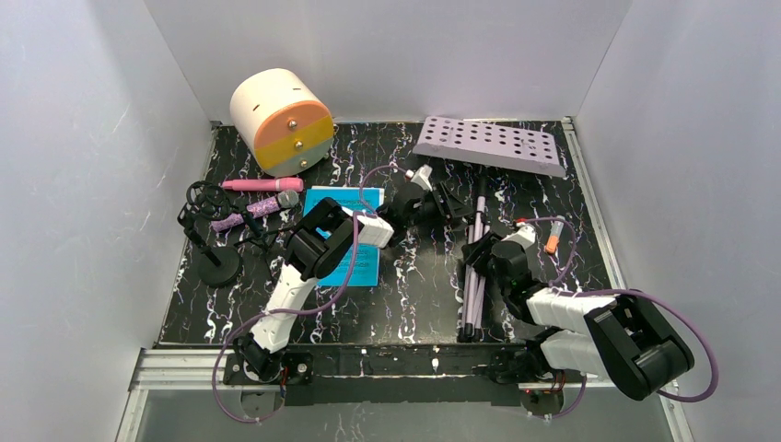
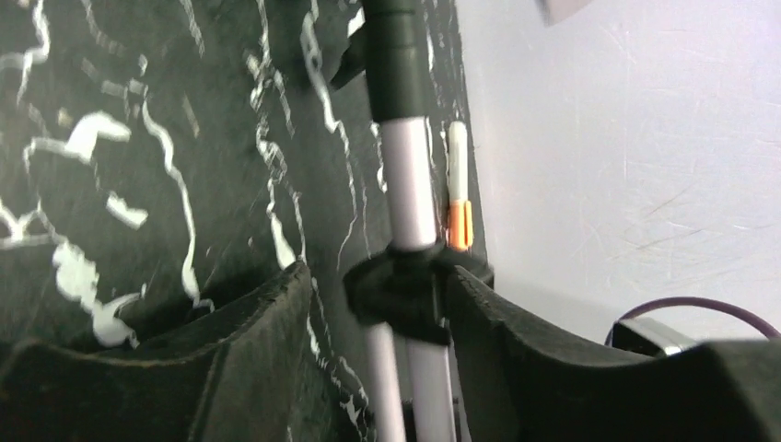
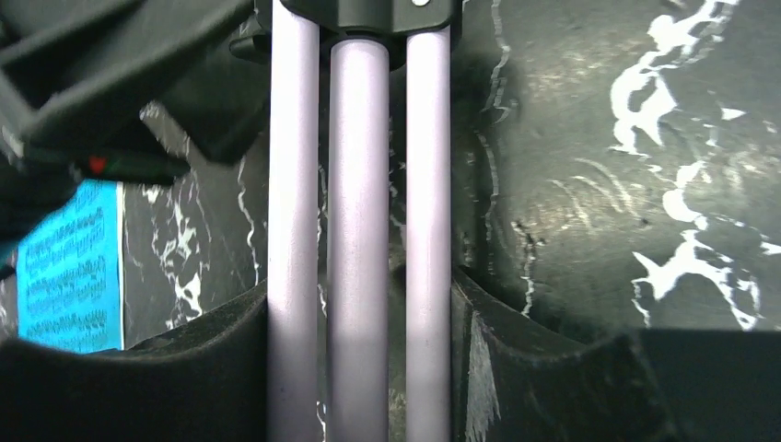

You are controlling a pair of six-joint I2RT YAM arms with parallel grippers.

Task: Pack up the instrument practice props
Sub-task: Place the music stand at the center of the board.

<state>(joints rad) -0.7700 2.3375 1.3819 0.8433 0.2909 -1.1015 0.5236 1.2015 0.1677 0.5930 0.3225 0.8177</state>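
1. the lilac plastic music stand (image 1: 488,145) lies on the black white-veined table (image 1: 414,295), right of centre. its flat perforated rack is at the far edge, and its three smooth tube legs (image 3: 357,230) are folded side by side, pointing toward the arm bases.
2. a black collar (image 2: 396,287) rings the stand's pale pole, and the section above it is dark.
3. the left gripper (image 2: 378,276) straddles that collar with its jaws apart: one finger touches it, the other stands clear.
4. the right gripper (image 3: 359,285) is clamped across the three legs, with a finger pressed on each outer tube.
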